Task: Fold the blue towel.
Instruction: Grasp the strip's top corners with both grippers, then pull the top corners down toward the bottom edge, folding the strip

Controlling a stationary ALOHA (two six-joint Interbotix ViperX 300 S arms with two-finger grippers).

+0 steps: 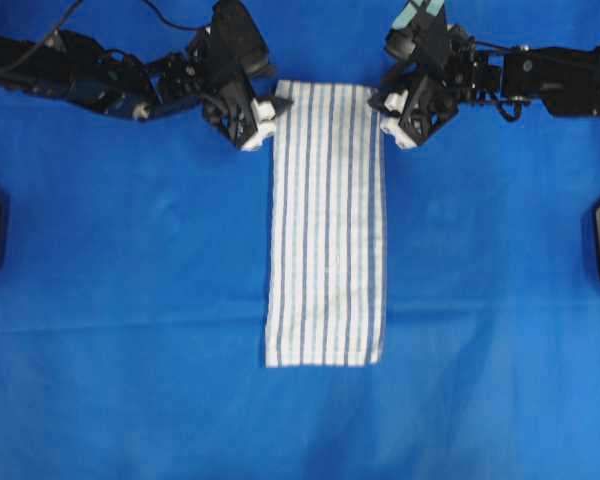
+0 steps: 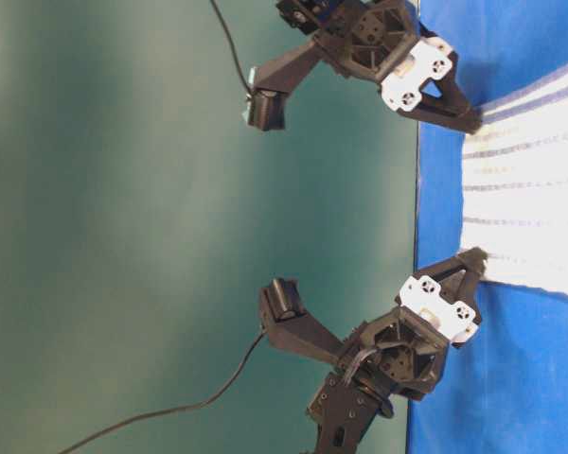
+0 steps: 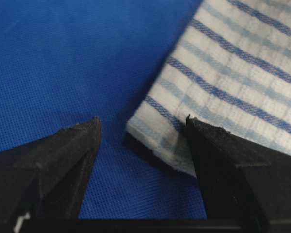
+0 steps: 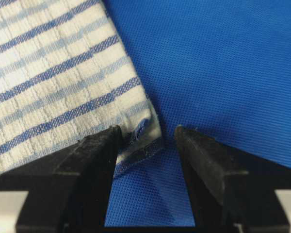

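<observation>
The blue towel (image 1: 326, 225) lies flat mid-frame in the overhead view — light, limp cloth, probably already doubled. Left gripper (image 1: 261, 118) and right gripper (image 1: 392, 118) stand wide open and empty at its top corners — the natural holds.

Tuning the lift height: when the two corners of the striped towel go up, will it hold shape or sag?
Probably sags: the blue towel is thin woven cloth lying flat, so the middle should droop between the left tool and the right tool. It looks already folded into layers at the corner, so layers may separate. Likely light.
</observation>
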